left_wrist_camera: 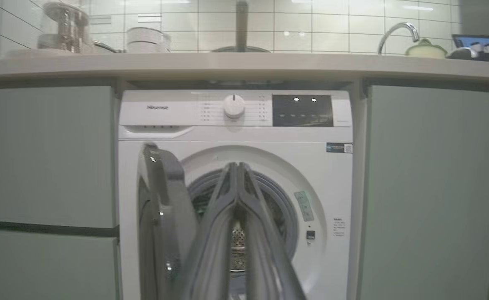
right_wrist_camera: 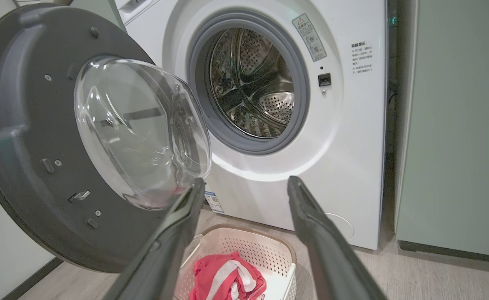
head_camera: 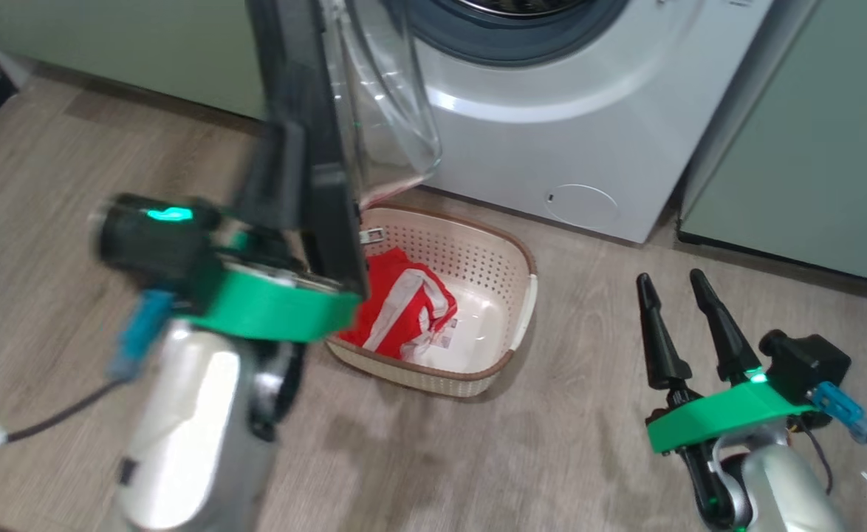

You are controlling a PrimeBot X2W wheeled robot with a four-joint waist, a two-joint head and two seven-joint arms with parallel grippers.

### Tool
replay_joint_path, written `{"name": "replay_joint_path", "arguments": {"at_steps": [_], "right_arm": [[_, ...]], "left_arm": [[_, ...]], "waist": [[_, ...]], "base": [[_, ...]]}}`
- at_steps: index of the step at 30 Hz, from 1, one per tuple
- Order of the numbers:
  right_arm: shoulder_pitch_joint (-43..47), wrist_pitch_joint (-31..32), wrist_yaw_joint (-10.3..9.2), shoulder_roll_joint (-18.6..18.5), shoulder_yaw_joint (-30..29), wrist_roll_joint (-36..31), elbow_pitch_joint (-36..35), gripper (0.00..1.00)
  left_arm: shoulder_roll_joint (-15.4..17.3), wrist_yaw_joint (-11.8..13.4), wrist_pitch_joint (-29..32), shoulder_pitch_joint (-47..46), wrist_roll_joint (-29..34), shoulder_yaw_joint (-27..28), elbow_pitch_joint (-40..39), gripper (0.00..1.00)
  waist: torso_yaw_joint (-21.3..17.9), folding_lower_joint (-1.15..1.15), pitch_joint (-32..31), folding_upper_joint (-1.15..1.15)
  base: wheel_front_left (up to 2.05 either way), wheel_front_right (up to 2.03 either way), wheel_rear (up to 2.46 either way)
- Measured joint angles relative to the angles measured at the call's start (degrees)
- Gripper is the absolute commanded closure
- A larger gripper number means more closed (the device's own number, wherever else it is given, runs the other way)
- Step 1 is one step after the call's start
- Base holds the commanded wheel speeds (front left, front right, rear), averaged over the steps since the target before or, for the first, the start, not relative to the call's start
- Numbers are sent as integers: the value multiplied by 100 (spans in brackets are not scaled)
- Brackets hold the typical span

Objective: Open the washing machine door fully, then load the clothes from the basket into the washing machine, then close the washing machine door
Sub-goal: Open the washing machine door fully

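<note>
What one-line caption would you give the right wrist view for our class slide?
Open right gripper faces the washing machine, its door swung open, red striped clothes in the basket below.

You have the washing machine (right_wrist_camera: 353, 146) set between cabinets (left_wrist_camera: 44, 154), under a countertop (left_wrist_camera: 244, 64). Its door (right_wrist_camera: 19, 125) stands swung out left of the drum (right_wrist_camera: 253, 91). The basket (head_camera: 478, 255) sits on the floor (head_camera: 588, 458) before the machine, beneath the door, clothes (head_camera: 404, 303) in its left half.

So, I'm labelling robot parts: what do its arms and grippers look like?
The left gripper and right gripper each have two long, tapered black fingers on a bright green bracket, silvery forearms, a black camera block, blue plug and dark cable.
</note>
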Motion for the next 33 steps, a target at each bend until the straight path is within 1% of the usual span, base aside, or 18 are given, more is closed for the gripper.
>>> {"name": "replay_joint_path", "arguments": {"at_steps": [4,8,11,16,19,24,27,33], "right_arm": [[-20,0,0,1,147,55,1,0],[-21,0,0,0,182,59,-2,0],[-22,0,0,0,170,59,-11,0],[-30,0,0,0,171,58,-34,0],[-30,0,0,0,179,47,-36,0],[-37,0,0,0,153,-5,-64,0],[-38,0,0,0,94,-53,-66,0],[-38,0,0,0,114,-104,-59,0]], "left_arm": [[-1,-42,0,-1,-62,-515,528,100],[-1,-49,1,34,-189,-856,1129,100],[0,-124,2,131,-366,-1021,1429,100],[3,-142,4,174,-438,-1020,1766,100],[1,-89,5,172,-531,-988,2027,100],[2,-38,5,113,-558,-784,2287,100],[1,10,5,111,-576,-678,2346,100],[1,11,5,115,-642,-650,2494,100]], "waist": [[-155,0,18,0],[-300,0,59,0],[-382,0,110,0],[-469,0,184,0],[-526,0,236,0],[-544,0,340,0],[-483,0,370,0],[-257,0,333,0]], "base": [[0,0,0],[0,0,0],[0,0,0],[0,0,0],[0,0,0],[0,0,0],[0,0,0],[0,0,0]]}}
